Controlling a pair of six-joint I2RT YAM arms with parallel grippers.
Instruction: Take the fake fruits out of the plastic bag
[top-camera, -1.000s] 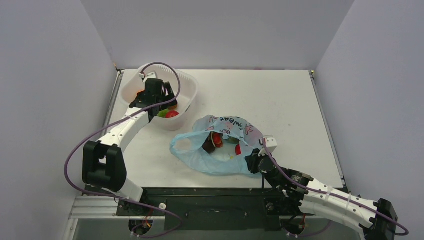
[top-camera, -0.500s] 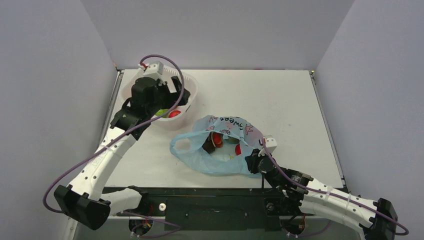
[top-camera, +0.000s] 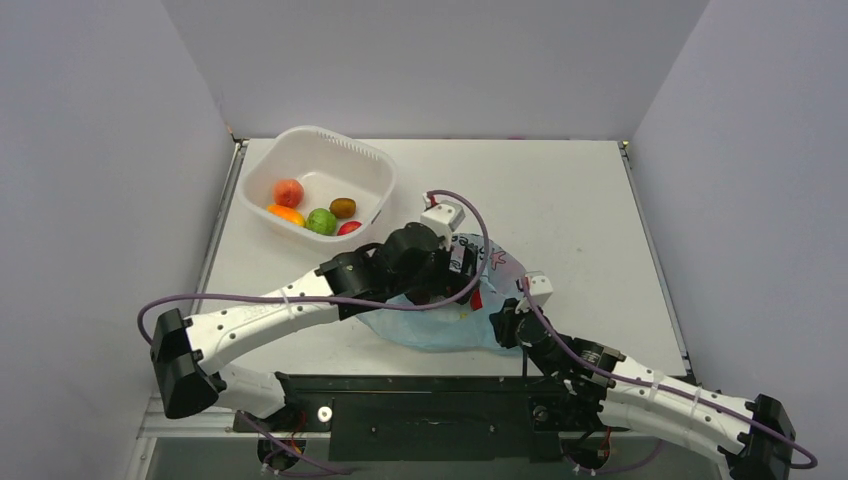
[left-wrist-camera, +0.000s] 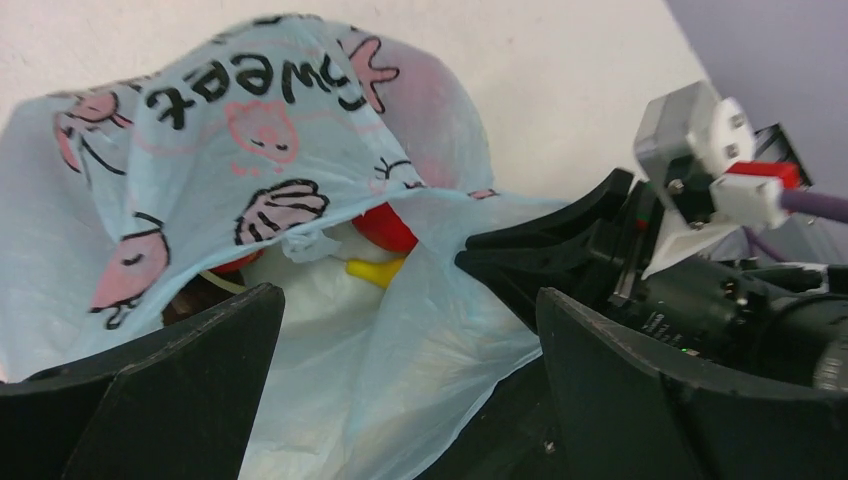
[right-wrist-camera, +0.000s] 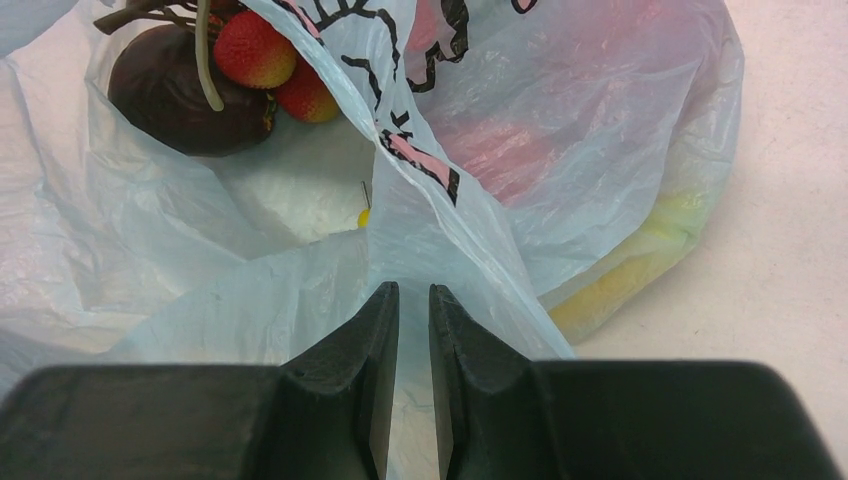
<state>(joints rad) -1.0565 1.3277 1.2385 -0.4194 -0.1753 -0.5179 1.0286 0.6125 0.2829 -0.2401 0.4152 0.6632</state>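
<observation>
1. Tub (top-camera: 330, 148) of white plastic is sitting at the far left of the table (top-camera: 560, 190). It is holding an orange-red round piece (top-camera: 288, 191), an orange piece (top-camera: 285, 213), a lime-green piece (top-camera: 320, 221), a brown oval piece (top-camera: 343, 207) and a red piece (top-camera: 347, 228), all lying loose on its floor.
2. Left arm (top-camera: 270, 315) is stretching rightward from its near-left base, and its wrist is hanging over the plastic bag (top-camera: 430, 335).
3. Left gripper (left-wrist-camera: 408, 300) is standing with its jaws spread wide and is carrying nothing. In its own wrist view one finger is showing on each side of the bag's mouth; whether either is touching the film I cannot tell.
4. Bag is lying near the middle of the table, toward the near edge, with its mouth gaping and its pink prints and dark lettering showing.
5. Fake fruits are lying inside the bag: a dark gourd (right-wrist-camera: 185, 95) with red-orange balls (right-wrist-camera: 258, 48) touching it, a red fruit (left-wrist-camera: 385, 228), and a yellow piece (right-wrist-camera: 620, 285) showing through the film.
6. Right gripper (right-wrist-camera: 413, 300) is sitting at the bag's near-right edge, its jaws nearly together and pinching a fold of the blue film.
</observation>
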